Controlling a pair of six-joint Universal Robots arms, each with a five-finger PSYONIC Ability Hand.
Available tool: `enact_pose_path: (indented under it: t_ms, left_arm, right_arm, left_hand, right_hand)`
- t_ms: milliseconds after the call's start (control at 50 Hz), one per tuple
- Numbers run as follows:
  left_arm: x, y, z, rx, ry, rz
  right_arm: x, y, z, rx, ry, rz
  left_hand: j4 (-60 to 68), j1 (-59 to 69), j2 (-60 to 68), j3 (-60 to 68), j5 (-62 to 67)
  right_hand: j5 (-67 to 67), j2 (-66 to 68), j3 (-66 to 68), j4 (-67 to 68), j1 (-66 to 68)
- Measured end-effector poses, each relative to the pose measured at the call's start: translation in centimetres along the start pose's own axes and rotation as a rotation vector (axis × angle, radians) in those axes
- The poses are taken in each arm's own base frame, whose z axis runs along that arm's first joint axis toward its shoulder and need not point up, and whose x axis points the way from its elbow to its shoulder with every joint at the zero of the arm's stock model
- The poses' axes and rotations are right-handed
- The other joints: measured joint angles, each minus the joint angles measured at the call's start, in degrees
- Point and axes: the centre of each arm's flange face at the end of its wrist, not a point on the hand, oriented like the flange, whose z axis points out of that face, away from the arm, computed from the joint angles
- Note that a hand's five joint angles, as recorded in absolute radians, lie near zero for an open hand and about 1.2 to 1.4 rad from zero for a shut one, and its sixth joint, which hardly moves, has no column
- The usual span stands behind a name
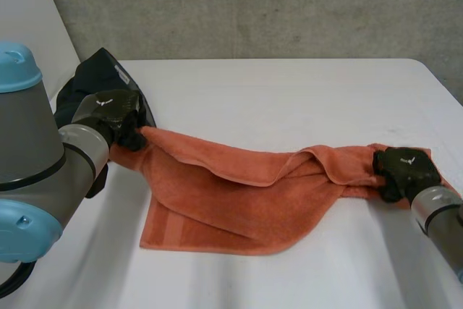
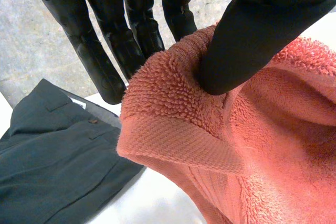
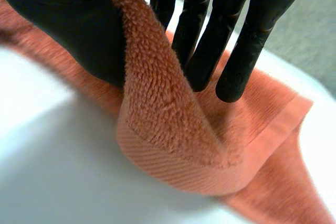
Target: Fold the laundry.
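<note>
Left hand pinching orange towel end, right hand pinching opposite end

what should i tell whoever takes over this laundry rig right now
Left hand: pinching the orange towel at a hemmed corner, beside the dark garment.
Right hand: pinching the towel's opposite end near its hem.
The towel spans between them, twisted in the middle, its near part lying on the white table.
Done: both ends gripped.
To do: fold the towel flat, then the dark garment.
</note>
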Motion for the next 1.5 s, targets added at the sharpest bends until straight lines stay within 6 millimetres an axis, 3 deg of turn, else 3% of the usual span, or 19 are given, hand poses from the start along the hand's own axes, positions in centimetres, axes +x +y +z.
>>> enact_pose_path:
  t_ms: [120, 220, 280, 360, 440, 520, 580, 700, 800, 820, 860, 940, 980, 1040, 1100, 1140, 1260, 1360, 1500]
  left_arm:
    - [0.0, -0.4, -0.4, 0.010, 0.001, 0.000]
    - [-0.3, -2.0, -1.7, 0.057, 0.000, 0.003]
    - [-0.6, -3.2, -2.8, 0.084, -0.002, 0.005]
    - [-0.9, -4.3, -4.1, 0.102, -0.007, 0.021]
    - [-1.2, -4.6, -4.9, 0.095, -0.012, 0.067]
    - [-1.0, -4.0, -4.9, 0.068, -0.008, 0.132]
    - [-0.7, -2.9, -4.1, 0.025, 0.001, 0.185]
    - [1.0, -0.2, 0.3, -0.063, 0.032, 0.249]
    - [2.4, -1.2, 3.9, 0.003, 0.031, 0.248]
    - [2.4, -1.2, 3.9, 0.003, 0.031, 0.248]
    - [2.9, -4.6, 5.9, 0.158, 0.006, 0.218]
    - [2.9, -10.4, 6.5, 0.423, -0.035, 0.163]
    - [2.6, -14.6, 5.7, 0.614, -0.065, 0.121]
    - [2.0, -19.1, 3.7, 0.829, -0.102, 0.071]
    - [1.4, -21.6, 1.9, 0.957, -0.125, 0.039]
    - [1.2, -22.2, 1.2, 0.993, -0.133, 0.030]
    - [0.8, -19.5, 2.3, 0.905, -0.135, 0.048]
    - [0.6, -14.2, 4.4, 0.725, -0.127, 0.089]
    - [0.6, -4.7, 6.2, 0.446, -0.097, 0.147]
  right_arm:
    - [2.7, -6.1, -1.4, 0.117, 0.059, -0.096]
    - [5.1, -12.7, -5.0, 0.165, 0.074, -0.241]
    - [6.2, -15.6, -7.0, 0.158, 0.058, -0.313]
    - [7.6, -18.0, -8.9, 0.118, 0.041, -0.382]
    - [8.8, -18.6, -10.0, 0.034, 0.015, -0.440]
    - [9.3, -17.3, -9.5, -0.079, -0.046, -0.494]
    - [9.5, -15.7, -8.1, -0.153, -0.099, -0.513]
    - [9.8, -12.5, -3.3, -0.198, -0.146, -0.486]
    - [9.9, -13.3, 0.9, -0.074, -0.064, -0.475]
    - [9.9, -13.3, 0.9, -0.074, -0.064, -0.475]
    - [10.2, -16.4, 3.1, 0.097, 0.052, -0.461]
    - [11.2, -21.9, 3.9, 0.372, 0.201, -0.410]
    - [12.0, -25.4, 3.5, 0.554, 0.274, -0.363]
    - [13.0, -29.1, 2.1, 0.768, 0.335, -0.294]
    - [13.5, -31.2, 0.7, 0.906, 0.351, -0.230]
    - [13.7, -31.7, 0.0, 0.954, 0.346, -0.197]
    - [13.2, -30.0, 0.5, 0.911, 0.298, -0.149]
    - [11.8, -26.1, 2.5, 0.777, 0.198, -0.143]
    - [7.6, -16.0, 6.2, 0.493, -0.027, -0.173]
  left_hand:
    - [0.00, 0.00, 0.00, 0.00, 0.00]
    - [0.00, 0.00, 0.00, 0.00, 0.00]
    - [0.00, 0.00, 0.00, 0.00, 0.00]
    - [0.00, 0.00, 0.00, 0.00, 0.00]
    - [0.00, 0.00, 0.00, 0.00, 0.00]
    - [0.00, 0.00, 0.00, 0.00, -0.01]
    - [0.00, 0.00, 0.00, 0.00, -0.01]
    - [0.00, 0.00, 0.00, 0.00, -0.01]
    - [0.01, 0.00, 0.00, 0.00, -0.01]
    - [0.01, 0.00, 0.00, 0.00, -0.01]
    - [0.01, 0.00, 0.00, 0.00, -0.01]
    - [0.02, 0.00, 0.01, 0.00, -0.01]
    - [0.01, 0.00, 0.02, 0.00, -0.01]
    - [0.02, 0.00, 0.05, 0.00, -0.01]
    - [0.02, 0.00, 0.05, 0.00, -0.01]
    - [0.02, 0.00, 0.05, 0.00, -0.01]
    - [0.02, 0.00, 0.05, 0.00, -0.01]
    - [0.02, 0.00, 0.08, 0.00, -0.01]
    - [0.02, 0.00, 0.08, 0.00, -0.01]
  right_hand:
    - [0.06, 0.00, 0.00, 0.00, 0.00]
    - [0.32, 0.00, 0.00, 0.00, 0.00]
    - [0.38, 0.00, 0.00, 0.00, 0.00]
    - [0.39, 0.00, 0.00, 0.00, 0.00]
    - [0.39, 0.00, 0.00, 0.00, 0.00]
    - [0.39, 0.00, 0.00, 0.00, 0.00]
    - [0.39, 0.00, 0.00, 0.00, 0.00]
    - [0.39, 0.00, 0.00, 0.00, 0.00]
    - [0.39, 0.00, 0.00, 0.01, 0.00]
    - [0.39, 0.00, 0.00, 0.01, 0.00]
    - [0.39, 0.00, 0.00, 0.01, 0.00]
    - [0.39, 0.00, 0.00, 0.01, 0.00]
    - [0.39, 0.00, 0.00, 0.01, 0.00]
    - [0.39, 0.00, 0.00, 0.02, 0.00]
    - [0.40, 0.00, 0.00, 0.02, 0.15]
    - [0.46, 0.00, 0.00, 0.02, 0.23]
    - [0.54, 0.00, 0.00, 0.03, 0.22]
    - [0.55, 0.00, 0.00, 0.03, 0.23]
    - [0.57, 0.00, 0.00, 0.03, 0.22]
